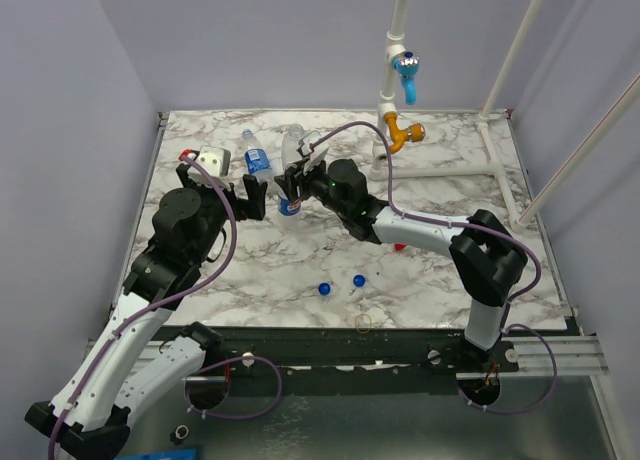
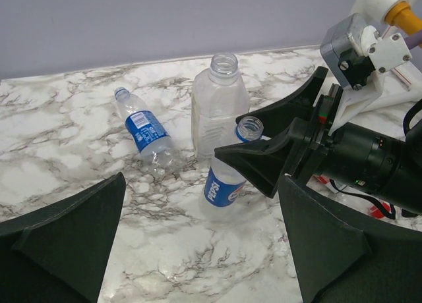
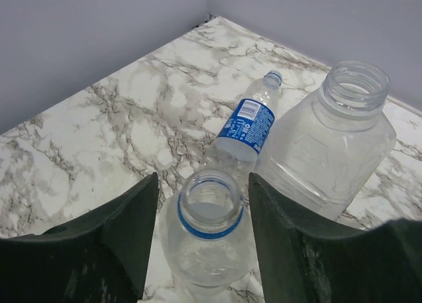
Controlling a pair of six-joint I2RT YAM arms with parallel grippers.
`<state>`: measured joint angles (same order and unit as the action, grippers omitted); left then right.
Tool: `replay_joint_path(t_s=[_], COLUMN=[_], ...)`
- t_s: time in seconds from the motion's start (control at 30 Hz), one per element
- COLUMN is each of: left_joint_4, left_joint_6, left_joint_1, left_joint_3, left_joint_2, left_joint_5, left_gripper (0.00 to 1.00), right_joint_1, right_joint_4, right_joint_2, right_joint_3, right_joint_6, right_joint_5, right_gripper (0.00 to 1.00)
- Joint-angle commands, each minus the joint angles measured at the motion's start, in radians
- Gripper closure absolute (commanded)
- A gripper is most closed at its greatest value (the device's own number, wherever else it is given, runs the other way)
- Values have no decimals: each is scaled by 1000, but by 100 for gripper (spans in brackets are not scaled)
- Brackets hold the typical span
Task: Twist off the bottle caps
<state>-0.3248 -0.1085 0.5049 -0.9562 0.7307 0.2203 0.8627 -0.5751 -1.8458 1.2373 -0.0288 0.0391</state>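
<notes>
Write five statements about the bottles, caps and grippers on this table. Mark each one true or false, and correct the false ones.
1. The Pepsi bottle between the right gripper fingers has no cap on. True.
2. Two blue caps lie loose on the table. True.
3. The left gripper is shut on the lying bottle. False: it is open and holds nothing.
4. The wide label-less bottle lies on its side. False: it stands upright behind the Pepsi bottle.
5. The yellowish ring sits around a bottle's neck. False: it lies on the table near the front edge.
</notes>
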Motion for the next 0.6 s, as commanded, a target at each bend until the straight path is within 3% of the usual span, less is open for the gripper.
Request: replay_joint_path(t_s=[0.0,0.37,0.57], left_joint_4=[-11,-19,-19], left_joint_6=[18,22,20], left_joint_1=[-3,-3,-3], left_joint_3=[11,7,2], left_joint_2=[0,5,10], left_joint_5=[-60,-127,-126], left_gripper=[1,1,1], right_joint_1=[1,1,1], right_joint_4=[-33,46,174], right_joint_2=[0,18,44], right_joint_3=[-19,31,94], right_joint_6=[18,-2,-25], right_joint_5=[18,17,29], right_gripper=[38,20,9])
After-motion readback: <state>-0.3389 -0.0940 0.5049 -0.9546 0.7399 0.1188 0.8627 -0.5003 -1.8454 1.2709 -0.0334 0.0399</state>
